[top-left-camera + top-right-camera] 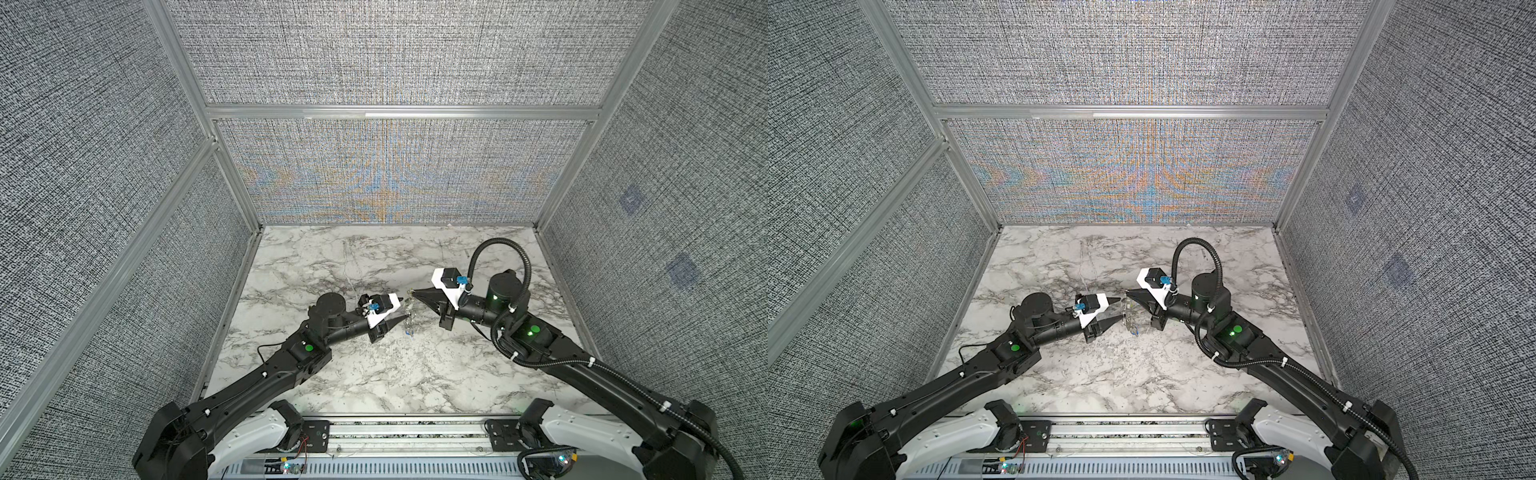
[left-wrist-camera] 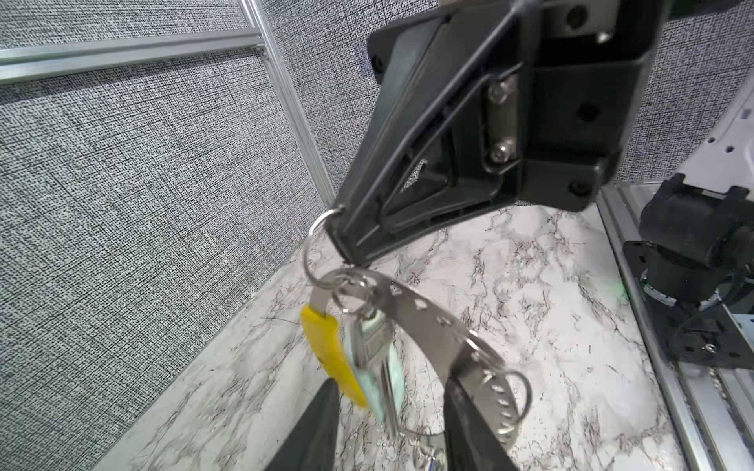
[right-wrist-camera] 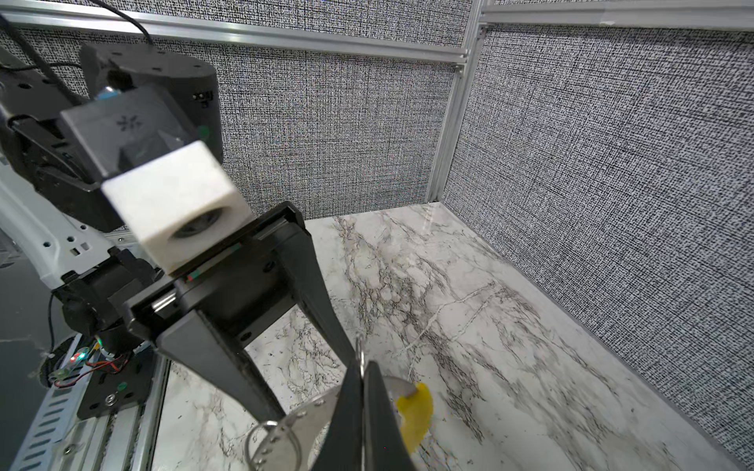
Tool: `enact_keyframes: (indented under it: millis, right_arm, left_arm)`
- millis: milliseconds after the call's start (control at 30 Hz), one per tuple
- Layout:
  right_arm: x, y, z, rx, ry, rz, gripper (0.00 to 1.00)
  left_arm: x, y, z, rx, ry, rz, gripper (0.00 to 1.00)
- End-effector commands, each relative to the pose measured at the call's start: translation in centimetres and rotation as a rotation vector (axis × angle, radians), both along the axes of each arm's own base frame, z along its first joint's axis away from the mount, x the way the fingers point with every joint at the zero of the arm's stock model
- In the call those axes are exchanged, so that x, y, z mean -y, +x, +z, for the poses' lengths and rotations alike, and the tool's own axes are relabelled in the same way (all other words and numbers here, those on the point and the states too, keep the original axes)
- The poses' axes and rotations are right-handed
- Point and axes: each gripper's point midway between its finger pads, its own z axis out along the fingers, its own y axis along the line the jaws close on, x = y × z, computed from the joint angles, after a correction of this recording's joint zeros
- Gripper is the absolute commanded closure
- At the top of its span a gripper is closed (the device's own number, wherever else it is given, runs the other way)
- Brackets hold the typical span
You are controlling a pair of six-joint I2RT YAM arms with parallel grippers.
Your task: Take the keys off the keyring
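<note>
One keyring [image 2: 408, 310]: hanging above bench [image 1: 332, 257] centre, keys [image 2: 373, 350] attached.
Right end effector [image 1: 414, 293]: clenched on small ring [image 2: 314, 244] atop keyring.
Left end effector [image 1: 405, 308]: released, fingers [image 2: 314, 428] straddling the hanging keys.

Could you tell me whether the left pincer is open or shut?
The left pincer is open: its fingers stand apart in the left wrist view, the keys hanging between them.

You're boxed in by grey woven wall panels [image 1: 386, 50] at the left, right and top of the frame. They're framed by aluminium rails [image 1: 399, 112]. Your white, grey-veined marble tabletop [image 1: 374, 374] fills the lower centre, evenly lit.
</note>
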Motion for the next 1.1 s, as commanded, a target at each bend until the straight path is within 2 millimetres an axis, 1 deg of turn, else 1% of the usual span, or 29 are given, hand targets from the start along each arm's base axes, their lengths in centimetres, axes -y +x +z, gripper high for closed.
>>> enact_keyframes:
  millis: [0,67,133,167,233,400,567,700,867,1067]
  right_arm:
    - [0.1,0.6,1.2,-0.016,0.028,-0.042,1.00]
    - [0.3,0.9,1.4,-0.044,0.025,-0.069,1.00]
    - [0.3,1.0,1.2,-0.075,0.005,-0.084,1.00]
    - [0.4,1.1,1.7,-0.088,0.008,-0.101,1.00]
    - [0.4,1.2,2.0,-0.112,-0.005,-0.119,1.00]
    - [0.6,1.4,1.0,-0.201,-0.091,-0.170,1.00]
    - [0.8,1.4,0.8,-0.263,-0.146,-0.205,1.00]
    - [1.1,1.7,0.4,-0.319,-0.182,-0.243,1.00]
    - [0.7,1.8,0.1,-0.372,-0.195,-0.248,1.00]
    - [0.4,2.0,-0.4,-0.431,-0.206,-0.260,1.00]
  left_arm:
    - [-0.2,0.7,1.7,0.062,-0.059,0.047,0.56]
    - [-0.6,1.1,1.7,0.074,-0.068,0.080,0.55]
    - [-0.9,1.2,1.5,0.092,-0.069,0.105,0.54]
    - [-1.2,1.5,1.4,0.101,-0.077,0.126,0.53]
    - [-1.6,1.8,1.4,0.108,-0.102,0.158,0.52]
    - [-2.1,2.0,1.0,0.120,-0.155,0.189,0.51]
    - [-1.8,1.5,0.6,0.114,-0.194,0.161,0.51]
    - [-1.7,0.8,0.4,0.116,-0.221,0.131,0.50]
    - [-1.1,-0.4,0.1,0.112,-0.248,0.053,0.49]
    - [-0.7,-0.5,-0.1,0.117,-0.269,0.041,0.48]
